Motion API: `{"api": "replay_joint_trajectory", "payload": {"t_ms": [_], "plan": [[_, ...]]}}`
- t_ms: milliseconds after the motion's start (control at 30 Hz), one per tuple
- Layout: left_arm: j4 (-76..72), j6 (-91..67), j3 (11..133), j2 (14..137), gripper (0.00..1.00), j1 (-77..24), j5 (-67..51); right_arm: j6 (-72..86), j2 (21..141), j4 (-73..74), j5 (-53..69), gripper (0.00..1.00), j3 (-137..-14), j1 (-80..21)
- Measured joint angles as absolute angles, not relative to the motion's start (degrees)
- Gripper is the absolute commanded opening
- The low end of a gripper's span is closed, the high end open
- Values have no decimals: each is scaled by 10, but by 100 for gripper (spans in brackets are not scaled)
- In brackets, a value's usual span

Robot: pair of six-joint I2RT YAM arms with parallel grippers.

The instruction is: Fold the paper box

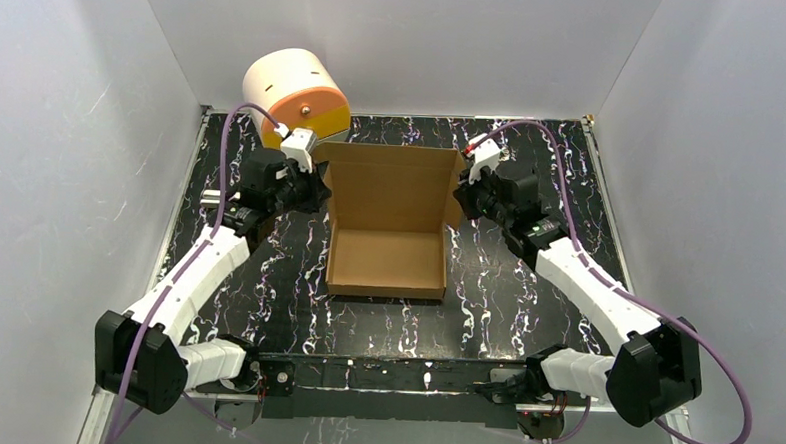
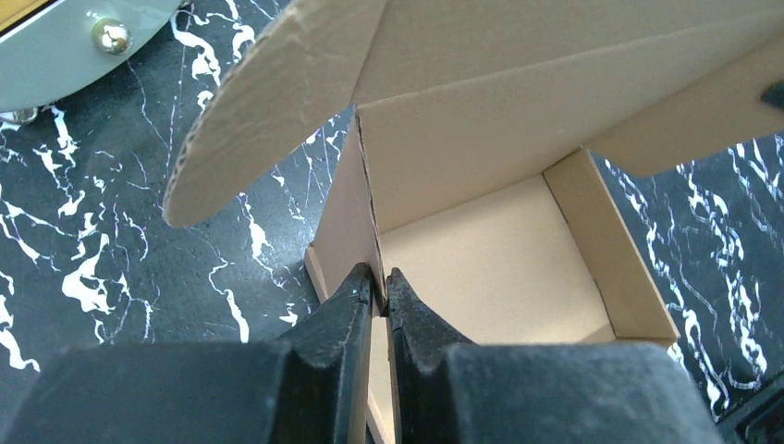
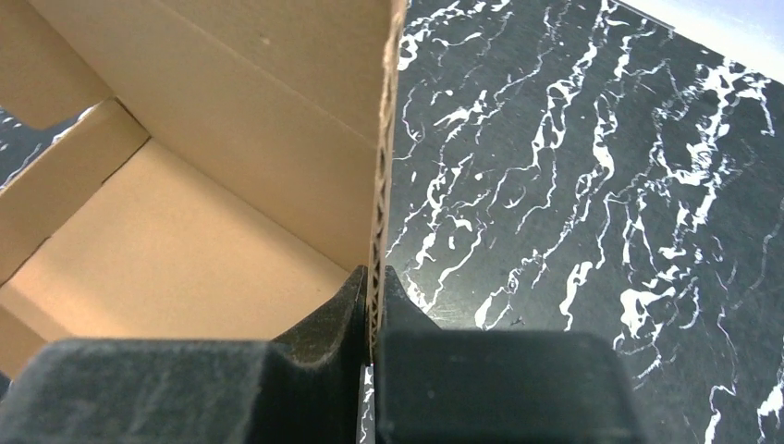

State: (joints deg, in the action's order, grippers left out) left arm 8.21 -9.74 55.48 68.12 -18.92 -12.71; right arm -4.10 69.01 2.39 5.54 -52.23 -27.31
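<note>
The brown paper box (image 1: pixel 385 257) stands in the middle of the table as a shallow open tray with its lid panel (image 1: pixel 391 187) raised at the far side. My left gripper (image 1: pixel 315 191) is shut on the left side of the raised lid; in the left wrist view the gripper (image 2: pixel 380 277) pinches the thin cardboard (image 2: pixel 356 217), with a rounded flap (image 2: pixel 268 102) above it. My right gripper (image 1: pixel 463 197) is shut on the right edge of the lid; in the right wrist view the gripper (image 3: pixel 374 275) clamps the corrugated edge (image 3: pixel 382 185).
A cream cylindrical cabinet (image 1: pixel 293 93) with an orange front lies at the far left, just behind my left gripper; its pale body and a metal knob (image 2: pixel 111 35) show in the left wrist view. Black marbled tabletop (image 1: pixel 526 288) surrounds the box. Grey walls close three sides.
</note>
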Motion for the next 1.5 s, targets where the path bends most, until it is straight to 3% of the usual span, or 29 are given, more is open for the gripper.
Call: {"api": "replay_joint_trajectory", "payload": {"t_ms": [667,1500], "plan": [[19,-220,526,676,9,-252,18,141,749,-9,-288,13,-551,-402],[-65,-291,409,600,10,-266,34,230,735,-93,-375,17,-479,-441]]}}
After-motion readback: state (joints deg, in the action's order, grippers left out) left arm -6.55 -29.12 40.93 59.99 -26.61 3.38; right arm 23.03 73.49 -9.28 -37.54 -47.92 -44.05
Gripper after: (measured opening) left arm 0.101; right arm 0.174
